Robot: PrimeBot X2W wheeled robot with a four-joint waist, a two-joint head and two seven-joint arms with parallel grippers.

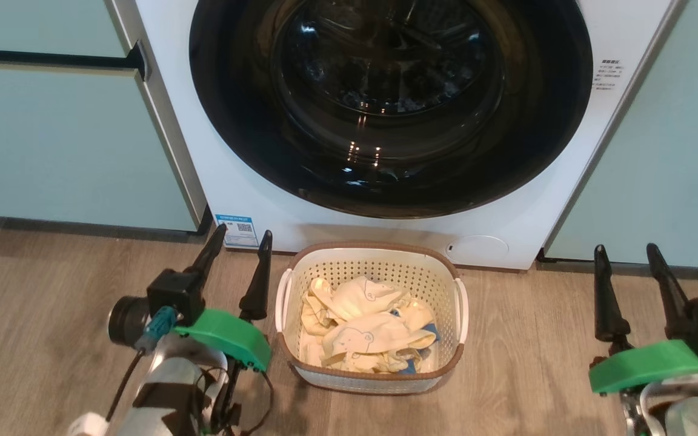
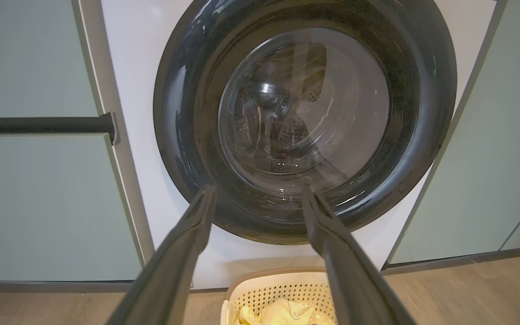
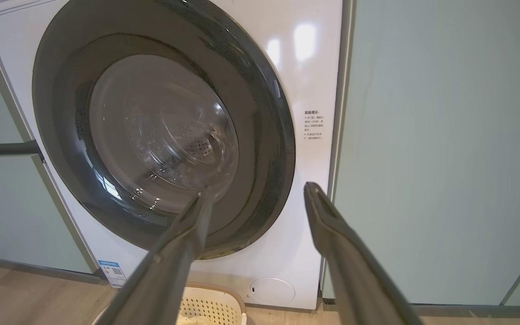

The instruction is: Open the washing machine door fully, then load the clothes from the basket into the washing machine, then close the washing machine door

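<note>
Wood floor (image 1: 52,290), green cabinets (image 1: 52,139) flank washing machine (image 1: 203,139); door (image 1: 246,133) shut. Just before it on floor: basket (image 1: 373,266) of clothes (image 1: 361,327). Flanking basket, left gripper (image 1: 244,231) and right gripper (image 1: 625,247) sit low, aimed at machine, spread wide, empty. Blue QR sticker (image 1: 237,230); text unreadable.

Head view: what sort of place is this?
Probably a home laundry area: a white front-loading washing machine built in between pale green cabinet panels, with a small basket of baby clothes on the wood-look floor in front of it.
</note>
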